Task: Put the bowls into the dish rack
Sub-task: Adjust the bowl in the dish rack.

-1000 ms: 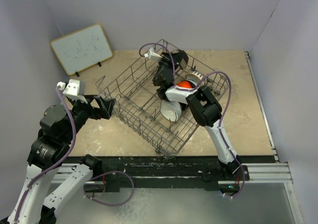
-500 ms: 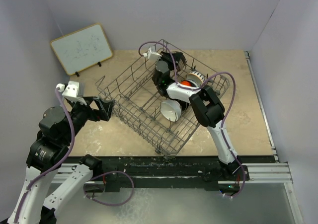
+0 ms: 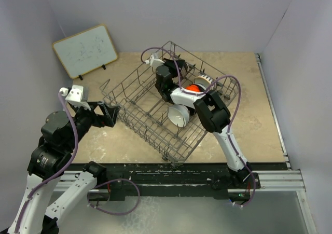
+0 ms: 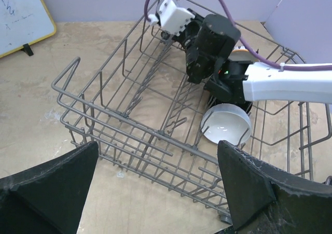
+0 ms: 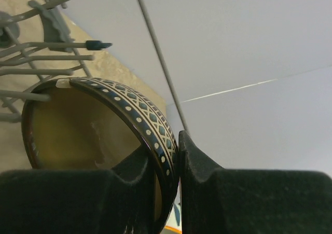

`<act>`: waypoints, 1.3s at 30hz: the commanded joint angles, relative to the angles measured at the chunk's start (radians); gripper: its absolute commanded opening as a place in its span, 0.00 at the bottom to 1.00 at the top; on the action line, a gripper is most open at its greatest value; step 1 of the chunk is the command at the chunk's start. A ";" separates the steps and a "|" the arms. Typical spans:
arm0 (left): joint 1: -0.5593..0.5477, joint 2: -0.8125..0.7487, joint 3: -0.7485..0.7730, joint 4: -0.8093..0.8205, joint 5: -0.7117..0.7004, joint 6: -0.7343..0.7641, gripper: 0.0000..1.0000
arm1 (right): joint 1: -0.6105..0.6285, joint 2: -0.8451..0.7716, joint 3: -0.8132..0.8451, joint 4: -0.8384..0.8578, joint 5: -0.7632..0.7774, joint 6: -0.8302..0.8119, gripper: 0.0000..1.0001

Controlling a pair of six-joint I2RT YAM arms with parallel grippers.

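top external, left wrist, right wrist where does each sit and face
top external: above, behind the robot, looking down on the dish rack; left arm and right arm show.
left wrist: beside the rack, facing across to the white bowl; open left gripper at bottom.
right wrist: inside the rack, tilted up at the wall; right gripper pinches the patterned bowl.
first two share the white bowl.

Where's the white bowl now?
Top view: the white bowl stands on edge inside the dish rack, right of centre, just nearer than the orange-red bowl.
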 commanded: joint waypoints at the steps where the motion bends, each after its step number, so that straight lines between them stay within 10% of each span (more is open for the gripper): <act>1: 0.003 -0.008 0.022 0.005 -0.003 0.003 0.99 | 0.019 -0.004 -0.015 -0.017 0.059 0.025 0.04; 10: 0.002 -0.032 0.027 -0.006 -0.002 0.002 0.99 | 0.034 -0.010 -0.003 0.016 0.084 -0.012 0.06; 24: 0.002 -0.071 0.024 -0.026 -0.010 0.002 0.99 | 0.059 -0.022 0.067 -0.036 0.086 -0.005 0.74; 34: 0.001 -0.095 0.022 -0.035 -0.018 -0.002 0.99 | 0.066 -0.055 0.092 -0.093 0.073 0.040 0.78; 39: 0.002 -0.103 0.019 -0.043 -0.019 -0.005 0.99 | 0.066 -0.091 0.196 -0.523 -0.022 0.368 0.80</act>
